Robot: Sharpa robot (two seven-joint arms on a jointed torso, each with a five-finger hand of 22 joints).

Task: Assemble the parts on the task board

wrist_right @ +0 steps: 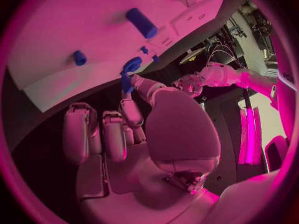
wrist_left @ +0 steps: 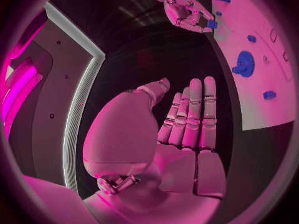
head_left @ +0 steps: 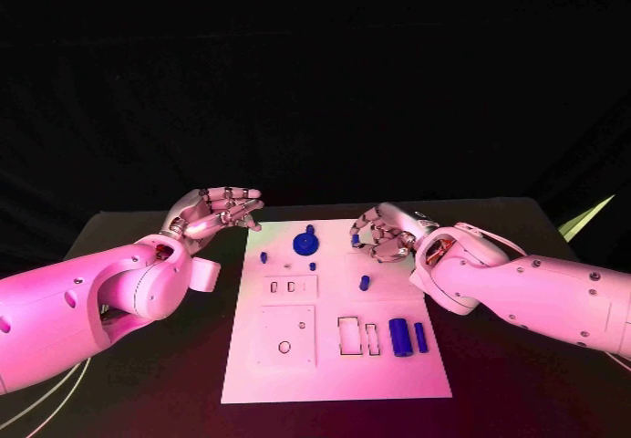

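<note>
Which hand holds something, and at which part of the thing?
The right hand pinches a small blue part between its fingertips; which end, I cannot tell. The left hand holds nothing, fingers apart.

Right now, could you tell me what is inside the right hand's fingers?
The right hand pinches a small blue part at its fingertips above the task board. Its fingers cover much of the part.
</note>
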